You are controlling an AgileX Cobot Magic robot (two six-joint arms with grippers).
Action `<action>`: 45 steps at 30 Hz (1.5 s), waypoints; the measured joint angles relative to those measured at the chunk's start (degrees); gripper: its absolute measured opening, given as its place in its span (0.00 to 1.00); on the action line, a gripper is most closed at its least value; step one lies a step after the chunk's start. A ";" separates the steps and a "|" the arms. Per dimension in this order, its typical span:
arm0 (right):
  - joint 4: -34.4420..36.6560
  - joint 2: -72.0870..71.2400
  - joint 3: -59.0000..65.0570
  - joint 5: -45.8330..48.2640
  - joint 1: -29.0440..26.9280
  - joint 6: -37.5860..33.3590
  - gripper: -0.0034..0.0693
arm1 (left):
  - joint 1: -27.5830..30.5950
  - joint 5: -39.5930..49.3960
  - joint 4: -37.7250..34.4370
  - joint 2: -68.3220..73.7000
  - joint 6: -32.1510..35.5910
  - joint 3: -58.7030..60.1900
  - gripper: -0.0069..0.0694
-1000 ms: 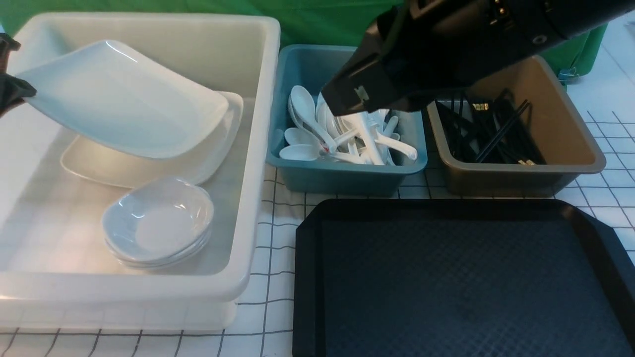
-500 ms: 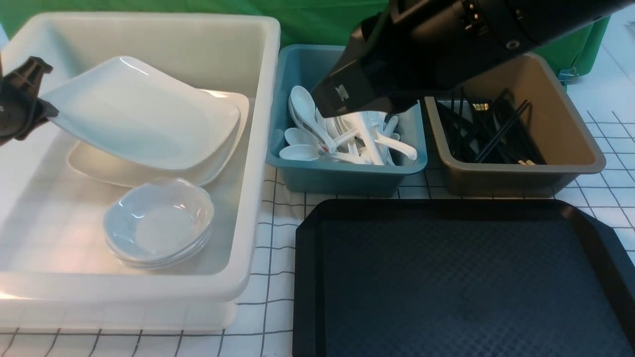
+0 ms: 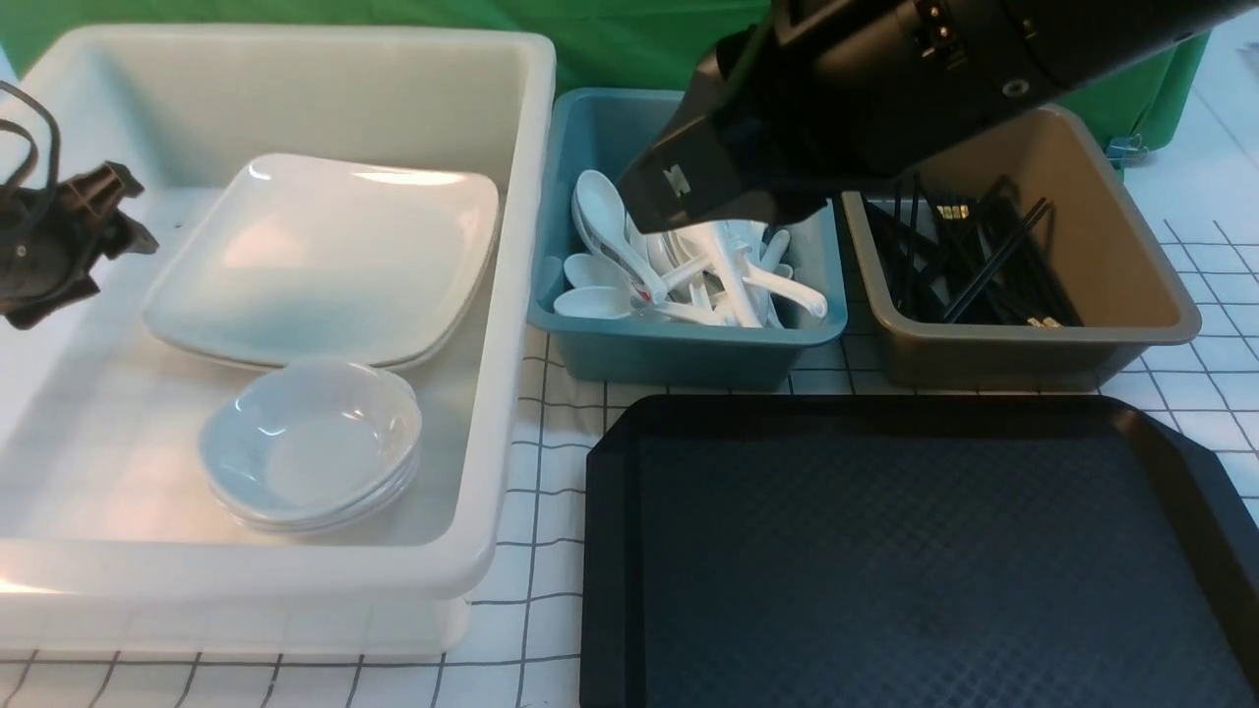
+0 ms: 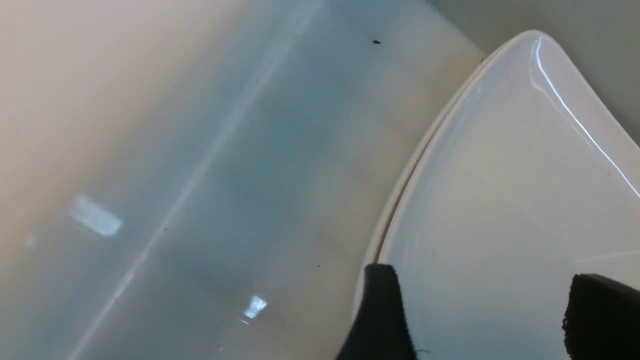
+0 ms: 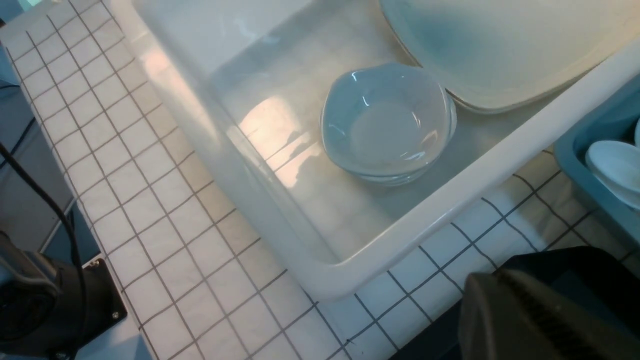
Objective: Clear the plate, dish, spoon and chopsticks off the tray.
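Observation:
The large white plate (image 3: 325, 256) lies flat on another plate inside the white tub (image 3: 507, 324). My left gripper (image 3: 118, 211) hovers at the plate's left edge, open and holding nothing. In the left wrist view its gripper (image 4: 480, 285) shows two black fingers (image 4: 380, 305) spread over the plate (image 4: 500, 175). A stack of small dishes (image 3: 310, 447) sits in front of the plates. Several white spoons (image 3: 679, 265) fill the teal bin, and black chopsticks (image 3: 974, 261) lie in the brown bin. The black tray (image 3: 885, 413) shows nothing on it. My right gripper (image 5: 510, 300) is shut and holds nothing.
The teal bin (image 3: 679, 349) and the brown bin (image 3: 1033, 354) stand side by side behind the tray. My right arm (image 3: 866, 98) hangs over both bins. A white checked cloth (image 3: 551, 442) covers the table.
The left gripper lowered the tilted plate onto the plate in the tub, opened, and let it go. The right arm barely moved.

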 joint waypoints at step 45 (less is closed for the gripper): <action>-51.44 -55.71 37.13 -14.21 0.00 36.99 0.07 | -41.72 12.29 47.26 -73.25 -28.33 31.02 0.08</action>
